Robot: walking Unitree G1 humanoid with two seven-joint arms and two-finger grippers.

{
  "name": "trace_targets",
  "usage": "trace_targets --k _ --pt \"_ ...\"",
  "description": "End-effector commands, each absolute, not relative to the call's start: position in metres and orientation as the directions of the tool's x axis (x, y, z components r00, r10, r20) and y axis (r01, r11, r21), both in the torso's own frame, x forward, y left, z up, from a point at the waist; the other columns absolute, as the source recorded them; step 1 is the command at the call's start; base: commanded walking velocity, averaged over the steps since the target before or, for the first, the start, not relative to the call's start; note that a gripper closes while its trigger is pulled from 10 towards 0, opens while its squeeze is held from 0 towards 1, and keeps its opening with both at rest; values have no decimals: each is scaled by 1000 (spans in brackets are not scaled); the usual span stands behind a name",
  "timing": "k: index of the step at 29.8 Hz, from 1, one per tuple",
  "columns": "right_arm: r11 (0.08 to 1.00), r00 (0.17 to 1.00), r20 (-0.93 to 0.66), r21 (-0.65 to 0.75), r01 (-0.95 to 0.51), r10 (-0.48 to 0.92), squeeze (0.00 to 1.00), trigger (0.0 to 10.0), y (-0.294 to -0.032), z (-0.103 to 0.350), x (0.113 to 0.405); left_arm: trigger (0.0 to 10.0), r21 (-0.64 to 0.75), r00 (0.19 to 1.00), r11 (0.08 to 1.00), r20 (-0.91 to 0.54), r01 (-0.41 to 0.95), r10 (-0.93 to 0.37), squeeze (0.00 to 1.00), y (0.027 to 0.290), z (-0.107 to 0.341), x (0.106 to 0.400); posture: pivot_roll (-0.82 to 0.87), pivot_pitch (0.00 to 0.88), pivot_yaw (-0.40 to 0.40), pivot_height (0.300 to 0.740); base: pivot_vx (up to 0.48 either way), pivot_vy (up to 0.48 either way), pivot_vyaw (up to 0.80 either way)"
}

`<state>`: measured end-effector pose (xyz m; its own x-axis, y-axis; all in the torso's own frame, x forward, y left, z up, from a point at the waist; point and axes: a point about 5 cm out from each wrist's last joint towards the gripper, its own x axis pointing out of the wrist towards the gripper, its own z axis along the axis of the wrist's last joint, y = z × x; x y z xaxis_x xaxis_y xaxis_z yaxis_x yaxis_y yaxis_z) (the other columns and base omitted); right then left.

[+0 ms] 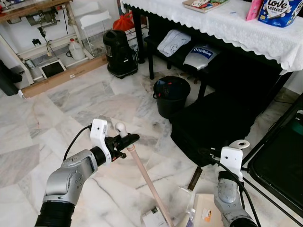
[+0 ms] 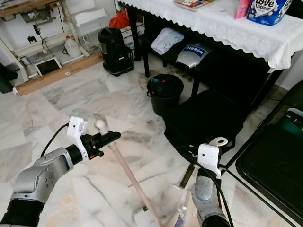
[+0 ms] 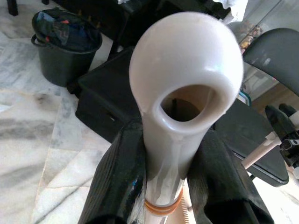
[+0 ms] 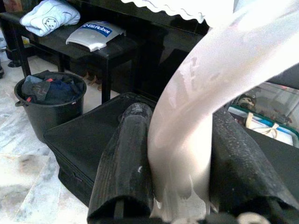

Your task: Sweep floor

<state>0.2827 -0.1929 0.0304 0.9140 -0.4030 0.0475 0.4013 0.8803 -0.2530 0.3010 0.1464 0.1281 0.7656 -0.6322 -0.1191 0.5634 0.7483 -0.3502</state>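
Note:
My left gripper (image 1: 124,140) is shut on the top of a broom handle (image 1: 147,182), a pale pink stick with a white rounded cap (image 3: 187,70). The stick slants down over the marble floor (image 1: 57,123) toward the bottom of the eye views. The black fingers (image 3: 117,177) press the cap's neck from both sides. My right gripper (image 4: 180,135) is shut on a white plastic handle (image 4: 210,79) that ends in a ring (image 1: 240,144) above its wrist. What hangs at that handle's lower end is hidden.
A black bucket (image 1: 171,94) and a black bag (image 1: 213,125) stand ahead by a black table with a white lace cloth (image 1: 227,23). A black chair (image 1: 279,161) is at the right. A black appliance (image 1: 120,54) is at the back. A white packet and a beige dustpan lie near my feet.

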Motion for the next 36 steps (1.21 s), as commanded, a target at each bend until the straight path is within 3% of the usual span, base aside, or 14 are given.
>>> trace_targets --k 1,6,11,23,30,36 --pt "903 910 -95 -202 379 -403 0 10000 -178 7 268 10000 -376 756 724 -89 578 -649 0 143 132 300 5 104 128 740 0 0 0" --pt "902 909 -98 -206 379 -404 0 10000 -180 6 268 10000 -370 827 764 19 529 -562 0 158 153 308 5 102 126 740 0 0 0" --pt "903 909 -102 -207 377 -403 0 10000 -180 6 267 10000 -319 849 795 65 516 -525 0 168 163 309 9 105 125 740 0 0 0" --pt "907 912 -101 -193 374 -398 0 10000 -178 6 267 10000 -87 814 815 -55 574 -579 0 167 148 303 18 117 126 740 0 0 0" --pt "908 902 -115 -100 407 -417 0 10000 -177 7 268 10000 -69 813 816 -70 574 -578 0 169 144 305 22 121 130 740 0 0 0" --pt "940 935 -102 -45 337 -340 0 10000 -167 13 277 10000 -63 826 829 -78 555 -559 0 171 139 307 20 129 132 740 0 0 0"
